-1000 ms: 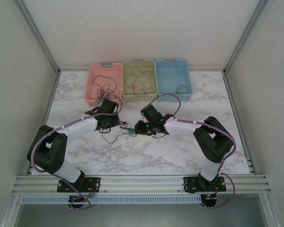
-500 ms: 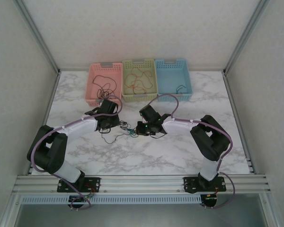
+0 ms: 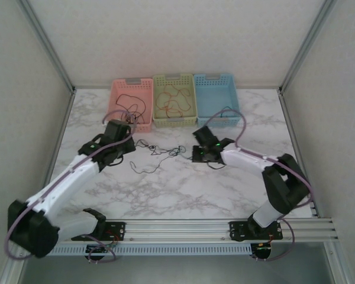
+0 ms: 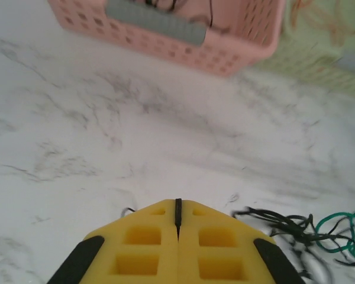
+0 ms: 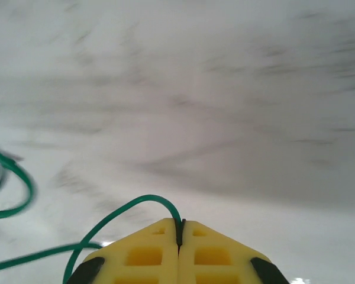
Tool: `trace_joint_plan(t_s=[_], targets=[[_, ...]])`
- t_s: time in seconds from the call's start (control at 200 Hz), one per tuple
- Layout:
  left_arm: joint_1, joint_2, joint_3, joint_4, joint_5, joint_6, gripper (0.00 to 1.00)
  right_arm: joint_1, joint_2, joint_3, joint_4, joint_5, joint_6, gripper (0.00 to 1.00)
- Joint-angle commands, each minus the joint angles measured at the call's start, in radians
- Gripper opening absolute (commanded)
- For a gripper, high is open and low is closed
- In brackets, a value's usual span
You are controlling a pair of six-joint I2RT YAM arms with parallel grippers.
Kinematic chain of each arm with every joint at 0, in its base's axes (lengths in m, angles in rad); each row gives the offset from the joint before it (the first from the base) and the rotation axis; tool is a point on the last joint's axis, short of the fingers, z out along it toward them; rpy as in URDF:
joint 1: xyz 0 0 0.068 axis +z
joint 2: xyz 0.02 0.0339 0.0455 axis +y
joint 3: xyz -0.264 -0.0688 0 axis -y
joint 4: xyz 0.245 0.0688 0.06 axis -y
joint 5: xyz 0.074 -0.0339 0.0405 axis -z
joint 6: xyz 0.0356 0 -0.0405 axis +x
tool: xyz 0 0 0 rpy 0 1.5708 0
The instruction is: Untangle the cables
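Observation:
The cables (image 3: pixel 160 151) lie in a loose, looping tangle on the marble table between the two arms. My left gripper (image 3: pixel 129 143) is shut, with a black wire (image 4: pixel 178 212) pinched in the seam of its yellow fingers (image 4: pixel 143 239). To its right lies a black tangle (image 4: pixel 282 221) mixed with teal-green loops (image 4: pixel 344 227). My right gripper (image 3: pixel 196 154) is shut on a teal-green wire (image 5: pixel 130 208), which arcs left out of the seam (image 5: pixel 178 225).
Three baskets stand at the back: pink (image 3: pixel 119 112) holding black wires, green (image 3: pixel 191 100) holding red-orange wires, and blue (image 3: pixel 234 97) with one dark wire. In the left wrist view the pink basket (image 4: pixel 165 32) is close ahead. Metal frame posts flank the table.
The grippers have pulled apart, the left one going left and back, the right one going right. The small knot between them has been loosened into a wider, looping tangle.

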Motion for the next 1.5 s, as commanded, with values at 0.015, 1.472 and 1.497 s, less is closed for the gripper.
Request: trace_joint_plan(t_s=[0.015,1.472,1.497], targets=[[0.029,-0.148,0.065,-0.22,-0.183,0.017,0.0,-0.191,-0.11,-0.129,-0.106,0.1,-0.025,0.0],[0.075,-0.392,0.485,-0.573,-0.693,0.349,0.0,-0.748,-0.1,-0.103,-0.124,0.221,0.07,0.0],[0.076,-0.387,0.501,-0.582,-0.701,0.349,0.0,-0.754,-0.099,-0.096,-0.125,0.225,0.073,0.0]])
